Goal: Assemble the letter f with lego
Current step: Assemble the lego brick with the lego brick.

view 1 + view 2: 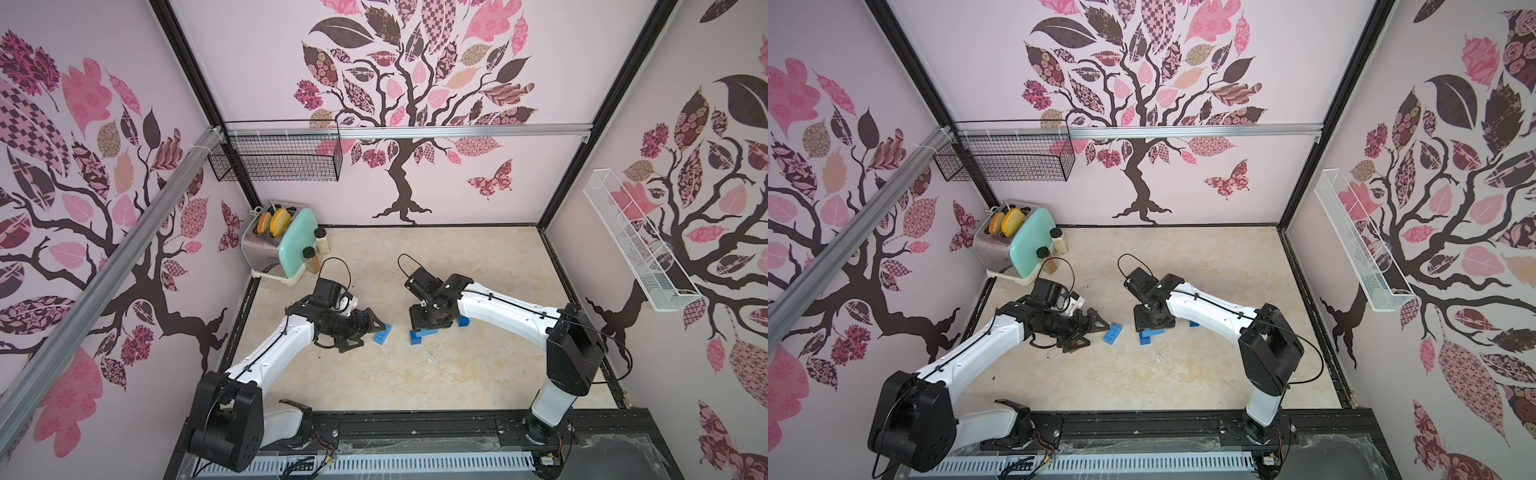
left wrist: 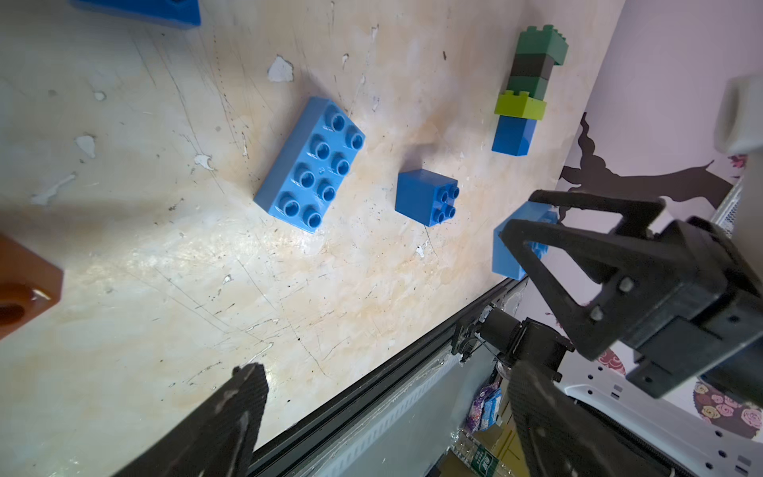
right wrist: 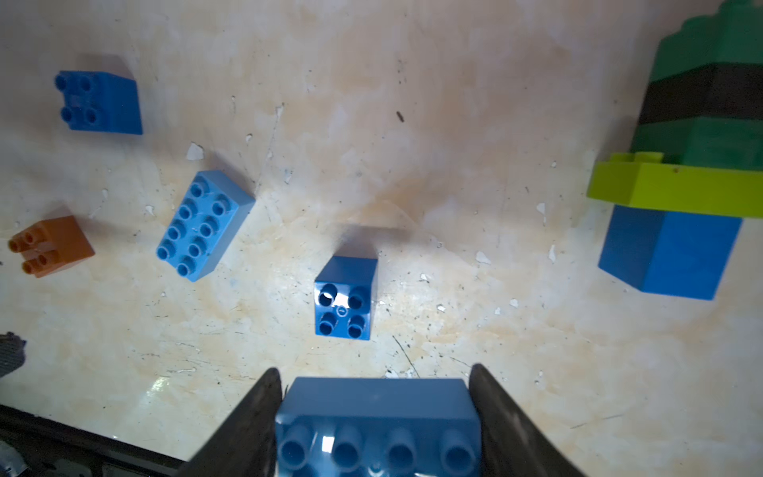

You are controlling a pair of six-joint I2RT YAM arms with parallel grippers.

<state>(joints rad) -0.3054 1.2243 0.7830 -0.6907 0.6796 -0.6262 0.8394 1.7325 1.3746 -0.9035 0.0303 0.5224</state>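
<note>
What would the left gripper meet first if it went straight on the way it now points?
Probably the light blue oblong brick just ahead of the left gripper, though depth is unclear.

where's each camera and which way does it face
Both top views: high above the arms' bases, looking down on the beige table; white left arm and right arm show.
Left wrist: on the left arm, facing a light blue oblong plastic brick past the open left pincer.
Right wrist: on the right arm, facing down; right pincer shut on a blue oblong plastic brick.
Both wrist views share the light blue brick.
</note>
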